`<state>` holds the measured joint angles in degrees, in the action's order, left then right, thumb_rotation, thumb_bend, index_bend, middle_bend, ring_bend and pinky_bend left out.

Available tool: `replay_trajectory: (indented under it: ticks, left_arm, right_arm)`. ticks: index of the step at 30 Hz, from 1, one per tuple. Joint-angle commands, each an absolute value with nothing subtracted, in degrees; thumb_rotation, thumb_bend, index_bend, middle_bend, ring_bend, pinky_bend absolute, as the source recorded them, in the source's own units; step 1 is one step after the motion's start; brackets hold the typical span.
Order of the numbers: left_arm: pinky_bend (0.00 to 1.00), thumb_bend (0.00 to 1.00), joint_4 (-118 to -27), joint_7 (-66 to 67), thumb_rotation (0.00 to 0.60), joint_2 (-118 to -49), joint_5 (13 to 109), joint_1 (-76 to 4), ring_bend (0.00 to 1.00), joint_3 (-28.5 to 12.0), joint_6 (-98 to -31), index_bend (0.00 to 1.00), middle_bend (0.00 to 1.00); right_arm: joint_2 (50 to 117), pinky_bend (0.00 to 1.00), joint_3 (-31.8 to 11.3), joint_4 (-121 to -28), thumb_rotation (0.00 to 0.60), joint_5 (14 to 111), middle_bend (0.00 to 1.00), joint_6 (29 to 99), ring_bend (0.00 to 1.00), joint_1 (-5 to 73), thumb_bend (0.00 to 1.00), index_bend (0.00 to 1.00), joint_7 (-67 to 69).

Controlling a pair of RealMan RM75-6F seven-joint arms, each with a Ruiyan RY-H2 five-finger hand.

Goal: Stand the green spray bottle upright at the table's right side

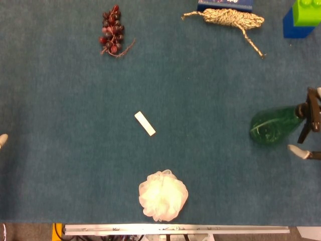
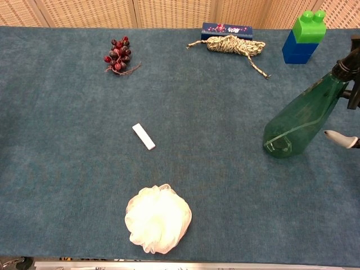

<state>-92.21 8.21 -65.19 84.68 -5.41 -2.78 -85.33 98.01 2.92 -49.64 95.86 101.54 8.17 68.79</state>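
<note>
The green spray bottle (image 1: 273, 125) with a black spray head stands on its base near the table's right edge, also seen in the chest view (image 2: 298, 121). Nothing touches it. Of my right hand (image 1: 301, 151) only a white fingertip and a bit of dark finger show at the right edge, just right of and below the bottle (image 2: 342, 137), apart from it and holding nothing. My left hand (image 1: 2, 139) shows only as a pale fingertip at the far left edge of the head view, so how it is set cannot be read.
A white bath pouf (image 1: 163, 195) lies near the front edge, a small white stick (image 1: 145, 123) mid-table. Dark red grapes (image 1: 112, 31) lie back left. A coiled rope (image 1: 231, 18) and blue box (image 1: 225, 4) lie at the back. Blue-and-green toy bricks (image 1: 301, 19) stand back right.
</note>
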Motion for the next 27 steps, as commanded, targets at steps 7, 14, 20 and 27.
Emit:
replay_trajectory:
  ticks: [7, 14, 20, 27]
  left_arm:
    - [0.00, 0.00, -92.22, 8.21, 0.600, -65.18, 84.69, -5.41, 0.00, -2.77, -85.33, 0.00, 0.00]
    - [0.00, 0.00, -92.23, 8.22, 0.600, -65.17, 84.67, -5.42, 0.00, -2.78, -85.32, 0.00, 0.00]
    - [0.00, 0.00, -92.17, 8.21, 0.600, -65.24, 84.68, -5.40, 0.00, -2.79, -85.38, 0.00, 0.00]
    - [0.00, 0.00, -92.17, 8.18, 0.600, -65.24, 84.71, -5.40, 0.00, -2.78, -85.39, 0.00, 0.00]
  right_arm:
    - [86.56, 0.26, 4.39, -61.25, 0.600, 95.96, 0.11, 102.25, 0.07, 4.96, 0.00, 0.03, 58.26]
    - [76.27, 0.25, 5.27, -72.26, 0.600, 95.93, 0.12, 100.32, 0.07, 3.62, 0.00, 0.03, 39.88]
    - [67.48, 0.23, 6.17, -84.34, 0.600, 96.23, 0.14, 97.28, 0.07, 2.93, 0.00, 0.03, 17.57]
    - [59.82, 0.22, 6.25, -97.45, 0.600, 95.30, 0.14, 94.59, 0.07, 1.80, 0.00, 0.06, -5.81]
